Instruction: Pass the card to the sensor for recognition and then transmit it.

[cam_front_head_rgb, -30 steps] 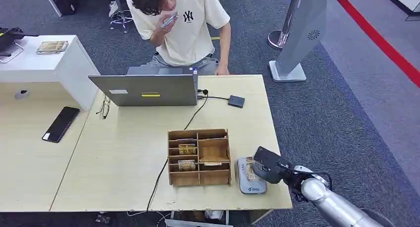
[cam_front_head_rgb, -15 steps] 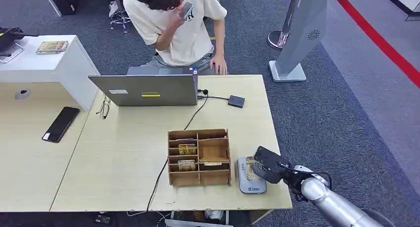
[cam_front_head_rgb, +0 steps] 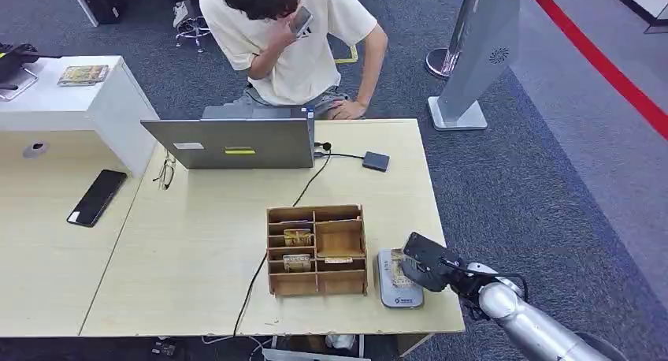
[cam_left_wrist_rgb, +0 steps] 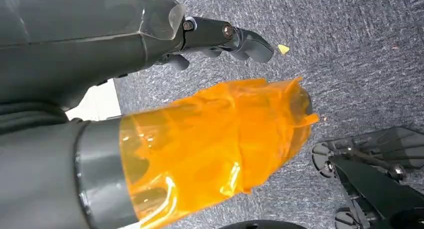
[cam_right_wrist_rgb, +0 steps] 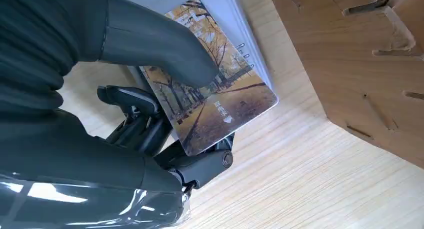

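The right hand [cam_right_wrist_rgb: 150, 114] pinches a photo-printed card [cam_right_wrist_rgb: 212, 106], thumb on the printed face and darker fingers [cam_right_wrist_rgb: 145, 131] beneath, and holds it over the grey card reader [cam_front_head_rgb: 396, 296], which sits on the light wooden table [cam_front_head_rgb: 197, 251] just beside the wooden compartment organiser [cam_front_head_rgb: 317, 249]. In the head view the hand [cam_front_head_rgb: 425, 262] hovers at the reader's right edge; whether the card actually touches the reader's top cannot be told. Judged from its look, the card is thin, light and fairly stiff, with a glossy face that could slide under the thumb. The thumb reaches in from a long side to the card's middle, leaving most of the printed face free over the sensor, which seems sensible for the reading step. A firmer pinch would probably suit the handover. The left hand [cam_left_wrist_rgb: 220, 39] hangs over the grey carpet, fingers loosely apart and holding nothing. A person [cam_front_head_rgb: 295, 38] leans behind the laptop [cam_front_head_rgb: 232, 143] at the table's far side, probably the recipient.
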Tool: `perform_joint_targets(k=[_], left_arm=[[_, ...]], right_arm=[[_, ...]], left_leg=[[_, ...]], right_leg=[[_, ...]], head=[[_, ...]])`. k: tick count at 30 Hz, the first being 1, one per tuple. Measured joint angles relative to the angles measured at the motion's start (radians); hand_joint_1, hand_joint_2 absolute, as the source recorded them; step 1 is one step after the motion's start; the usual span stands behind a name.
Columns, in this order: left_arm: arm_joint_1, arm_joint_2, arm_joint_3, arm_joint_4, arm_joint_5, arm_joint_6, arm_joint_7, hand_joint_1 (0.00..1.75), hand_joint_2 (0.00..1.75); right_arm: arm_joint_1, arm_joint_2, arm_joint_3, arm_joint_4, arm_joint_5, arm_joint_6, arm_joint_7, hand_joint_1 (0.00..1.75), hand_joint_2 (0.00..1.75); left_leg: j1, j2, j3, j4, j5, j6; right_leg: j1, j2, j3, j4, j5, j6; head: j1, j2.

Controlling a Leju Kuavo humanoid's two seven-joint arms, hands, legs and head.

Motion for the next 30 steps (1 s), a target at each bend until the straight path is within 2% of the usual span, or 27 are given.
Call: perform_joint_targets(k=[30], left_arm=[[-0.002, -0.003, 0.0, 0.0, 0.002, 0.0, 0.0, 0.0, 0.0]], right_arm=[[-0.001, 0.0, 0.004, 0.001, -0.001, -0.004, 0.0, 1.75, 1.75]], left_leg=[[0.0, 0.0, 0.001, 0.0, 0.0, 0.0]], right_leg=[[0.0, 0.0, 0.0, 0.0, 0.0, 0.0]], head=[[0.0, 0.0]])
